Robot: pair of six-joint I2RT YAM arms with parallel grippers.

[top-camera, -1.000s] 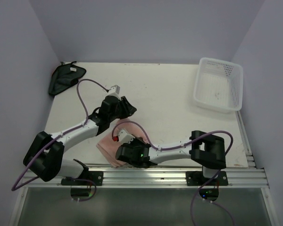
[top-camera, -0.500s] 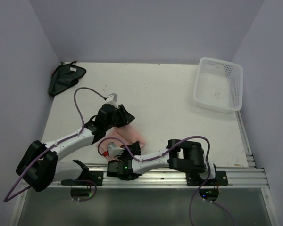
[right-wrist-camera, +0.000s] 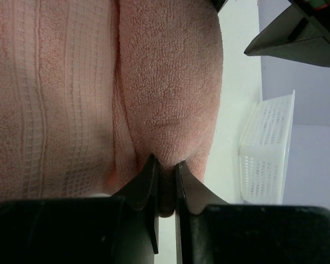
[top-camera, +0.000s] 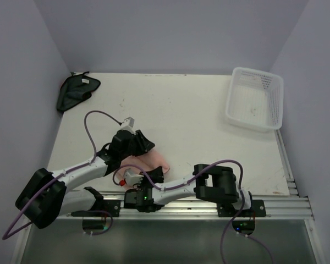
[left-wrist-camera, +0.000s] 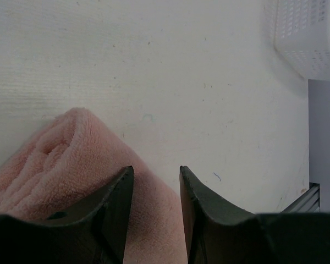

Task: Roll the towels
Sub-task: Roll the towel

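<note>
The pink towel (top-camera: 155, 160) lies bunched at the table's (top-camera: 198, 126) near edge, well apart from the basket (top-camera: 255, 99), down and left of it. The right gripper (right-wrist-camera: 165, 165) has its jaws pinched on a fold of the pink towel. The left gripper (left-wrist-camera: 157, 176) hangs over the towel's basket-side edge, jaws apart. Both wrists cover much of it from above. The dark cloth (top-camera: 76, 92) sits crumpled in the far corner opposite the basket.

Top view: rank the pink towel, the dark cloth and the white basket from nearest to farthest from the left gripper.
1. pink towel, at the fingertips of the left gripper, near edge of the table.
2. dark cloth, far left corner.
3. white basket, far right corner.
</note>
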